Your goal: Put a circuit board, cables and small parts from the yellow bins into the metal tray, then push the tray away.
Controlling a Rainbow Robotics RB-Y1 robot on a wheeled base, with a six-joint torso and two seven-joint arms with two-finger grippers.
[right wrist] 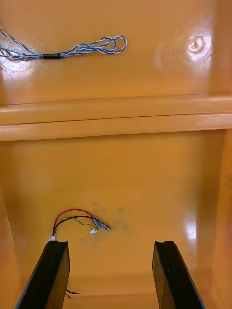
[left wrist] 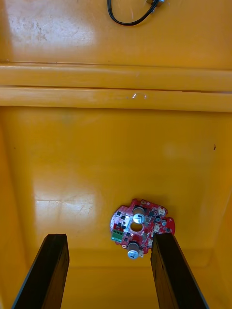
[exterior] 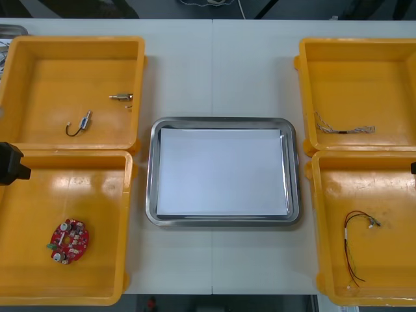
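Round red circuit board [left wrist: 141, 228] with silver cylinders and a green connector lies in the near left yellow bin [exterior: 104, 188], just beyond the wide-open left gripper [left wrist: 109, 236]; right gripper [right wrist: 109, 244], equally wide, over near right bin [exterior: 390, 188]

The bins [exterior: 71, 41] are yellow, the tray [exterior: 221, 121] white inside. The circuit board [exterior: 68, 241] is red, one cable [right wrist: 92, 47] twisted blue and white.
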